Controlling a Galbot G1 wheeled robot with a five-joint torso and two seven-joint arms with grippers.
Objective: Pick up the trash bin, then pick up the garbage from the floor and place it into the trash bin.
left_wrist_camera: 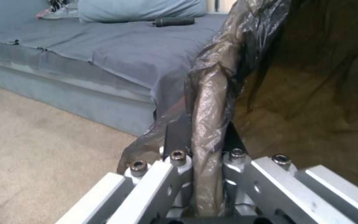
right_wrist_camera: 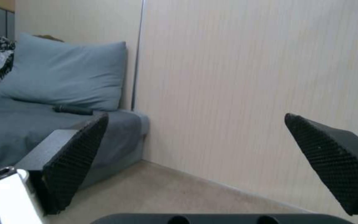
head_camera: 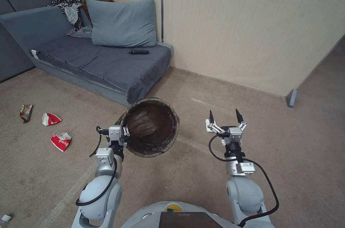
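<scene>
Head view – trash bin [head_camera: 151,127] mouth up, rim clenched in left gripper [head_camera: 124,130] jaws, right gripper [head_camera: 225,116] released

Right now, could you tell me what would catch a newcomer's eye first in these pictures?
The trash bin, lined with a dark bag, hangs above the floor, its rim pinched by the left end effector. The right end effector hovers open and empty beside it. Red-white packets litter the carpet left of the robot, near the sofa.
</scene>
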